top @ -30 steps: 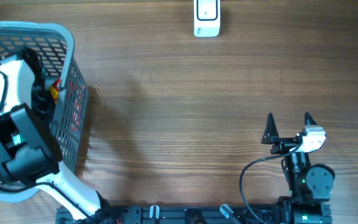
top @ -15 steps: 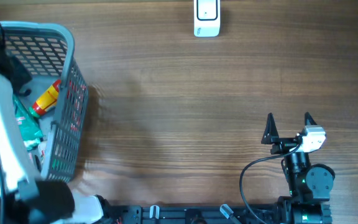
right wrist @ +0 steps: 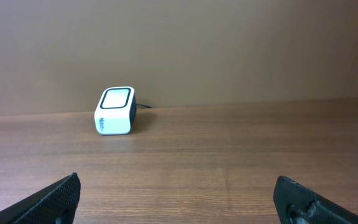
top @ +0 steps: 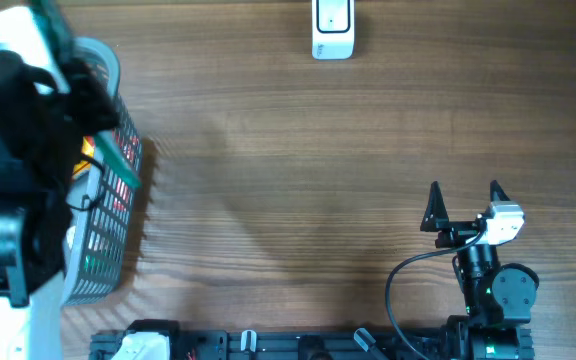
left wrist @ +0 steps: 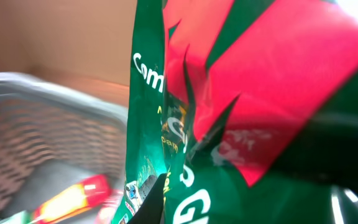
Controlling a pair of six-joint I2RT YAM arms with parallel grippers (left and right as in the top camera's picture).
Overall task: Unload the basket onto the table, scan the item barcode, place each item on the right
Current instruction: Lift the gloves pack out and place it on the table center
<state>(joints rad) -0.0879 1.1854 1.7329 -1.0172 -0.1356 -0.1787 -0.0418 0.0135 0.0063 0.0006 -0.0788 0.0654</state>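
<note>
One green packet [left wrist: 253,93], clamped in left tool [left wrist: 235,193]

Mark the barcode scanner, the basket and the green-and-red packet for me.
barcode scanner [right wrist: 112,118]: right wrist view, white front face.
basket [top: 103,230]: overhead view, right mesh wall.
green-and-red packet [left wrist: 253,106]: left wrist view, red panel.

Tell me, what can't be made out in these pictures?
Packet: left wrist view, so close and blurred that no barcode shows and its lettering is cut off.
Basket: overhead view, the left arm covers most of it and its contents.
Scanner: overhead view, top edge cuts it off; right wrist view, its markings too small.
</note>
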